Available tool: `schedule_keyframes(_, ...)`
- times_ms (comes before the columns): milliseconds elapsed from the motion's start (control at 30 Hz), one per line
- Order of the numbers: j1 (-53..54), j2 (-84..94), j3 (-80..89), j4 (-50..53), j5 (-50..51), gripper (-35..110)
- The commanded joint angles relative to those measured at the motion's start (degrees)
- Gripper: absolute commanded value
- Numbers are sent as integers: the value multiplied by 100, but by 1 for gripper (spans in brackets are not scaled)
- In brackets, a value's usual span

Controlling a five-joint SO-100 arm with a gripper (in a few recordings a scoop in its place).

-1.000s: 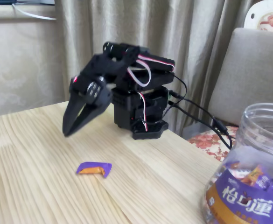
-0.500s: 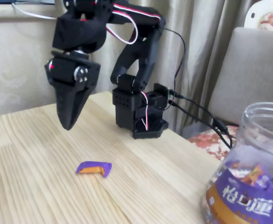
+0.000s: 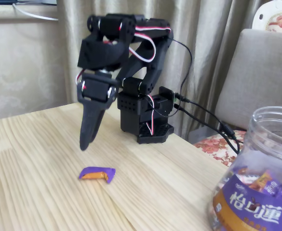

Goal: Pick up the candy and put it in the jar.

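Nearest to the camera in the fixed view, the jar stands at the lower right corner, cut off by the frame edge. Its clear wall shows wrapped sweets inside, and a purple and brown-orange label with white characters runs around it. Its wide mouth is uncovered.

Further back, the candy lies flat on the pale wooden bench, left of centre and well apart from the jar. Its wrapper is purple with an orange patch.

Beyond the candy, the hand points down with its tips above the bench surface, just behind and slightly left of the candy, not touching it. The fingers appear pressed together into one narrow point, with nothing between them.

Behind the hand, the black arm base sits near the far bench edge, with cables running right. Curtains and a chair back form the background.
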Motion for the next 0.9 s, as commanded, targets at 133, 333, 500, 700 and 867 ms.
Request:
schedule_keyframes(133, 246, 105, 580, -659, -167, 41)
schedule_keyframes(333, 352, -747, 475, -861, -193, 39)
schedule_keyframes(500, 396, -1925, -308, -562, -316, 39)
schedule_keyframes(700, 308, -2452, -1099, -149, -413, 39)
schedule_keyframes(867, 53, -2496, -1415, 167, -114, 39)
